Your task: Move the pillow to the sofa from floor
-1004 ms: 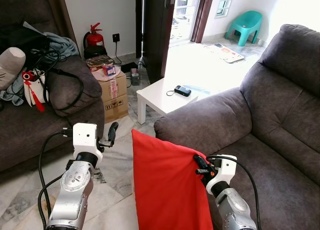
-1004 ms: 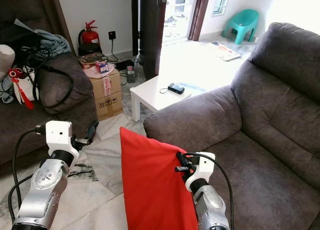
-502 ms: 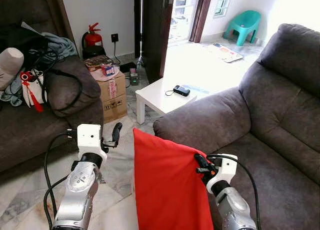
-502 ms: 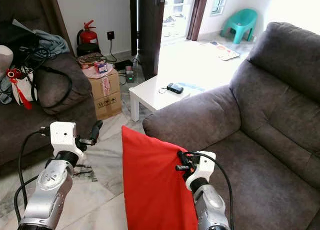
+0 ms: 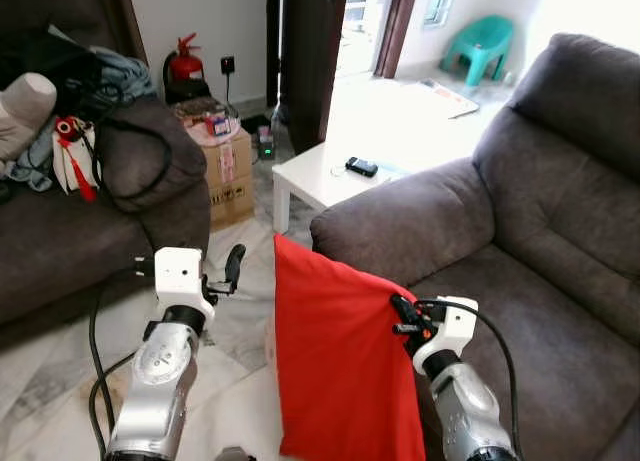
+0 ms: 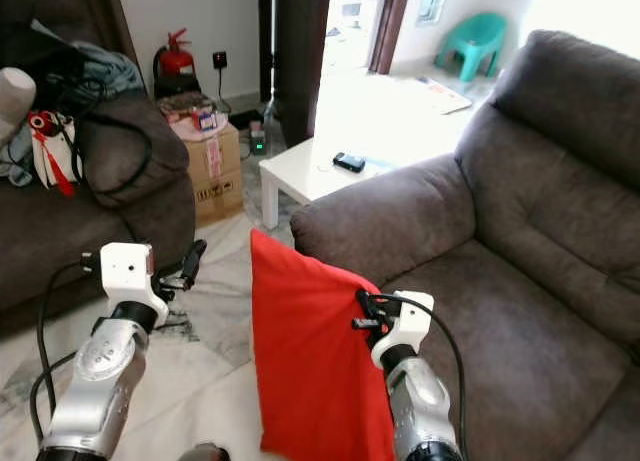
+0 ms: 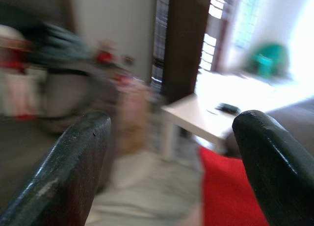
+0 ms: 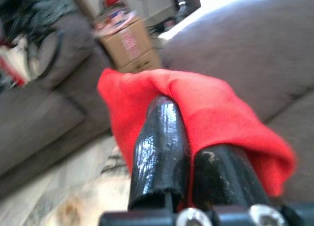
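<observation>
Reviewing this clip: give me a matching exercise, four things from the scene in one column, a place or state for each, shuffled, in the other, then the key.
Things:
1. red pillow
2. left gripper
3. fire extinguisher
4. black phone

Places or states:
A. lies on the white table
B. stands by the wall, behind the cardboard box
C. open, holding nothing
D. pinched at its top corner by the right gripper, hanging beside the grey sofa

Pairs: 1-D, 2-C, 3-B, 4-A
</observation>
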`<state>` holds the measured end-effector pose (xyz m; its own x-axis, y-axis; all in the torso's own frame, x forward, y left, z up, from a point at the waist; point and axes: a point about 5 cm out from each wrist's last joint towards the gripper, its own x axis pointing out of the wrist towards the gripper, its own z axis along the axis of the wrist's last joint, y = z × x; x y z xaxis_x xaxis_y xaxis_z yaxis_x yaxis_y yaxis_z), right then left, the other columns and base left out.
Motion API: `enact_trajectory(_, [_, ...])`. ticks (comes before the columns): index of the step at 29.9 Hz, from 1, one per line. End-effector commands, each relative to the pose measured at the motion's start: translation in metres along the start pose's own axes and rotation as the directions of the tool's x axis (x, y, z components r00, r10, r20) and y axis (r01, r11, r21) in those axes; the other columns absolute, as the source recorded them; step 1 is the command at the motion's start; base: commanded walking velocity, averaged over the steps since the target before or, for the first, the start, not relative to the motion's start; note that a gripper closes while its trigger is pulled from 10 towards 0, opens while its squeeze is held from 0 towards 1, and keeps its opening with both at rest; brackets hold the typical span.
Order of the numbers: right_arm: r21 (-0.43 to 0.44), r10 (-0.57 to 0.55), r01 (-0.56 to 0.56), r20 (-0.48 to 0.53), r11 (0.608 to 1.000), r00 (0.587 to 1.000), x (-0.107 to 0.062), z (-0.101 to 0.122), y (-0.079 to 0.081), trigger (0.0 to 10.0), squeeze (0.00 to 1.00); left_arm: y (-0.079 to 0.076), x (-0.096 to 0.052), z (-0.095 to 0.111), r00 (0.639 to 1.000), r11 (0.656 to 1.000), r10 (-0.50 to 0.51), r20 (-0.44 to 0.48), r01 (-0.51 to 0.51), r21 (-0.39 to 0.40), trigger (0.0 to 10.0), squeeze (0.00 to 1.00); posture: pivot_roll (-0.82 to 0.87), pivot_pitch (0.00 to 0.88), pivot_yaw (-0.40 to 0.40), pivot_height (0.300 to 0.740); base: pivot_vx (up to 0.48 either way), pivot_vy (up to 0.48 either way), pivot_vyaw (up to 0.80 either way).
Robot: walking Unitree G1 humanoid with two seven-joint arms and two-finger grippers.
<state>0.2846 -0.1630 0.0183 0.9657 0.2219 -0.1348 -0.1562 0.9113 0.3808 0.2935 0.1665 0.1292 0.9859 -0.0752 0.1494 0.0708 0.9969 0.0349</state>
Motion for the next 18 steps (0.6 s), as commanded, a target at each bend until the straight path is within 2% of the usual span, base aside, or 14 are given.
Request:
enact_trajectory(1, [-0.040, 0.036, -0.031, 0.136, 0.999, 0.990, 0.0107, 0.0282, 0.0062, 10.0, 0.00, 0.0023, -0.0064, -0.0136, 0.998, 1.000, 0.006, -0.061, -0.006, 0.014, 10.0, 0.00, 0.13, 0.000, -0.111, 0.740, 0.000, 0.000, 0.00])
enact_trajectory(18, [-0.029, 0.037, -0.034, 0.117, 0.999, 0.992, 0.0118, 0.0247, 0.0068, 10.0, 0.00, 0.0037, -0.0045, -0.0122, 0.998, 1.000, 0.020, -0.053, -0.019, 0.018, 10.0, 0.00, 0.13, 0.000, -0.114, 0.740, 0.000, 0.000, 0.00])
